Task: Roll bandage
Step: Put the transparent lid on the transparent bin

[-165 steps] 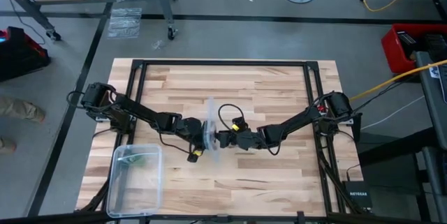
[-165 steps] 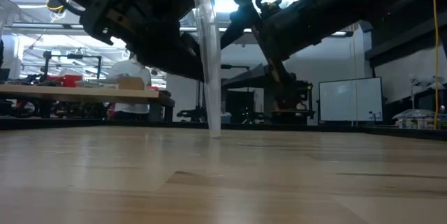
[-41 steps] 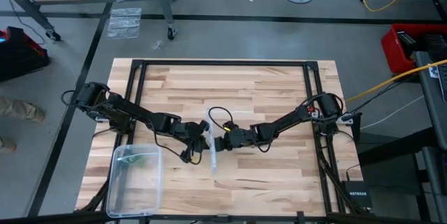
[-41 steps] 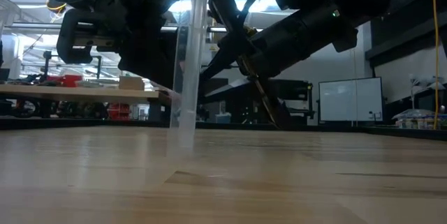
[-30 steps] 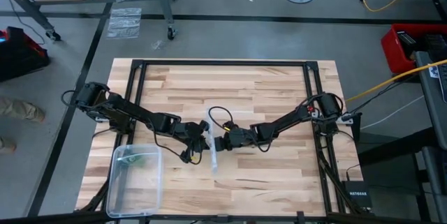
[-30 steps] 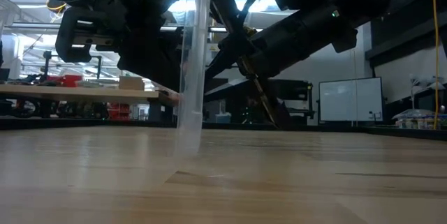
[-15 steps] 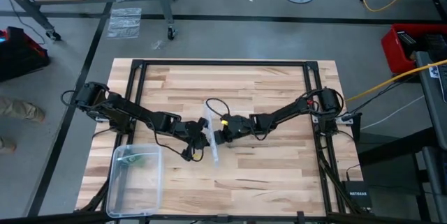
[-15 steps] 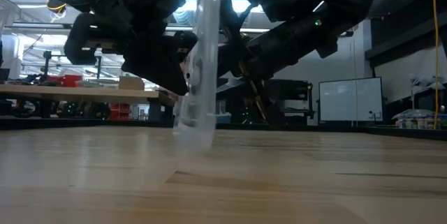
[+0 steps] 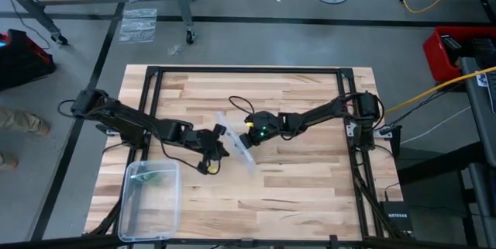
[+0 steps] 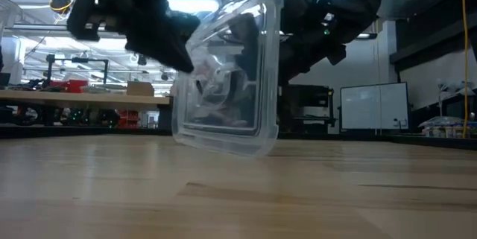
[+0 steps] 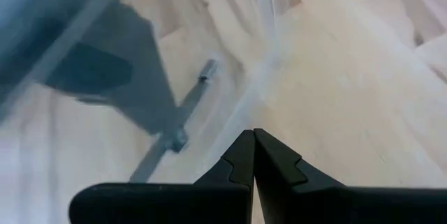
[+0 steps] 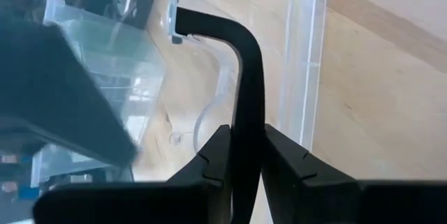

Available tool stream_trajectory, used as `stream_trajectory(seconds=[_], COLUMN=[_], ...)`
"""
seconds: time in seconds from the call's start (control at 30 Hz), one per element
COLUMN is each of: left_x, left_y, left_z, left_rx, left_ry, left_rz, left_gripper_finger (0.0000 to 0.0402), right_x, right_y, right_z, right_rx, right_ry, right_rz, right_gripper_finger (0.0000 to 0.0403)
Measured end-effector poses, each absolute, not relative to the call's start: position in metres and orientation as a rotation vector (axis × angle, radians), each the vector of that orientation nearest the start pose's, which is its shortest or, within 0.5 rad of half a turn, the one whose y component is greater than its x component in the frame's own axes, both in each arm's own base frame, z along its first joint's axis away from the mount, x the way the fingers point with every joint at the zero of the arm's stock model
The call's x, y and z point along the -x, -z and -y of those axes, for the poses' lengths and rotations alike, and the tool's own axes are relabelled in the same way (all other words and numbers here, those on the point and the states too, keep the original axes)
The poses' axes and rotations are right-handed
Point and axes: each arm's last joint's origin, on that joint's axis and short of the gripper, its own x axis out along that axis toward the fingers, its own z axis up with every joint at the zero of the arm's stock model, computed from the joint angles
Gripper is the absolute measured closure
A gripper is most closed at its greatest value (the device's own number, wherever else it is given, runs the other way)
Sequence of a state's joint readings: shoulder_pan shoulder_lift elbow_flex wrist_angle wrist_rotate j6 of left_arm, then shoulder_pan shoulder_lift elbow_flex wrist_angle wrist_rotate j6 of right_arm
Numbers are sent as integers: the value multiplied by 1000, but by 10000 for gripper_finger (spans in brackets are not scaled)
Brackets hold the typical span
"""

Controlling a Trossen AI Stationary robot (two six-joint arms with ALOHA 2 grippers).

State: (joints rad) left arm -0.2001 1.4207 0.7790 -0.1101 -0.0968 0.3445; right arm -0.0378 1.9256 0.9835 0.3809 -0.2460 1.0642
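My two grippers meet at the table's middle at a clear plastic lid. In the low view the lid stands tilted, its broad face toward the near edge. My left gripper is shut at the lid's left edge. My right gripper is shut on a black curved piece at the lid's right face. The clear plastic box stands open at the near left corner. A bit of green, the bandage, shows inside it at its far end. My left gripper is shut on nothing, its fingertips just off the lid, coming slanting down from the table's left. The lid stands tilted beyond the fingers. My right gripper pinches a dark curved strip, which shows between its two fingers. It comes slanting down from the right. Whether the lid's lowest corner rests on the table, I cannot tell.
A black metal frame runs round the wooden tabletop. The table's right half and far part are bare wood. A crinkly clear bag lies on the floor beyond the far left corner. A person's shoes show at the left.
My right gripper has moved toward the table's far edge and rolled. The lid, which stood upright and edge-on, has turned so that its broad face looks toward the near edge, and it now tilts. My left gripper has risen a little, still shut.
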Motion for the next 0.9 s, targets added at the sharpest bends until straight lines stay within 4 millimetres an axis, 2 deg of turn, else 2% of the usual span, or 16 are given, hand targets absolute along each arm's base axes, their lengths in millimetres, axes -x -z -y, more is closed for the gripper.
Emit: stream_trajectory(seconds=[0.33, 0.57, 0.73, 0.9], left_x=[-254, -240, -229, -217], left_y=[-233, -245, -253, -266], left_z=[45, 40, 36, 32], left_rx=[-444, -448, -460, -440], left_ry=[103, 19, -45, -121], left_rz=[-683, -685, -690, -642], left_gripper_finger=[401, 401, 401, 401], right_x=[-380, -380, -378, -373], right_y=[-146, -148, -152, -163], right_z=[24, 35, 53, 74], right_rx=[-1042, -993, -937, -857], right_ry=[134, 163, 222, 355], right_rz=[-616, -574, -522, -431], right_gripper_finger=[346, 346, 346, 346])
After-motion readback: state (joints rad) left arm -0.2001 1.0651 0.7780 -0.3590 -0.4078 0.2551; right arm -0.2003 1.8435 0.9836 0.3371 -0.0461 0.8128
